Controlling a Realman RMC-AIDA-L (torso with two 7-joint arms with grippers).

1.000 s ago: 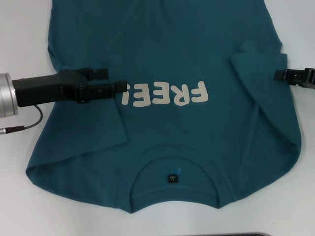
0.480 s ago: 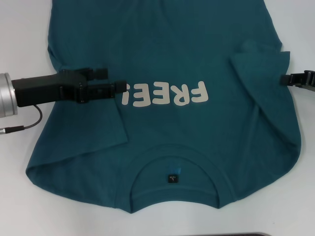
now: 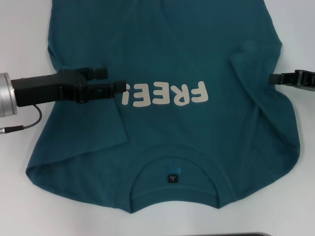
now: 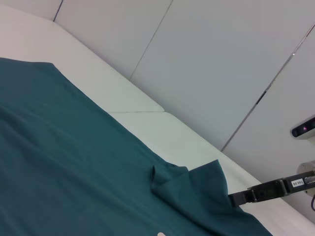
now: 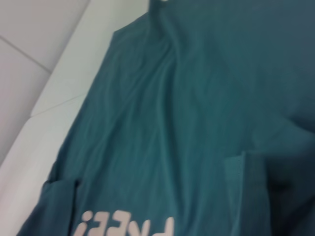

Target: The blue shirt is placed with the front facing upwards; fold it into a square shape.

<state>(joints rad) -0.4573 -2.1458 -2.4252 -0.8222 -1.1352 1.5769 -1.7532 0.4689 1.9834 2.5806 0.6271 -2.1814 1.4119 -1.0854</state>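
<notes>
The blue shirt (image 3: 182,44) lies front up on the white table (image 3: 19,29). Its collar (image 3: 174,162) is nearest me and the off-white "FREE!" lettering (image 3: 165,94) reads upside down. Both sleeves are folded in over the body. My left gripper (image 3: 122,87) reaches in from the left, high over the folded left sleeve, its tip at the "!" of the lettering. At the shirt's right side, my right gripper (image 3: 273,78) is shut on the edge of the folded right sleeve. The left wrist view shows that gripper (image 4: 236,198) at the raised sleeve flap of the shirt (image 4: 74,172). The right wrist view shows the shirt, with white table and wall at the upper left.
A grey cable (image 3: 24,125) loops from the left arm, above the table. A small black neck label (image 3: 172,178) sits inside the collar. Bare white table surrounds the shirt at left, right and front. Pale wall panels (image 4: 206,64) rise beyond the table's far edge.
The right gripper drew back to the right, then came in to the left again. The right sleeve's outer edge has shifted inward with it. The left arm has not moved.
</notes>
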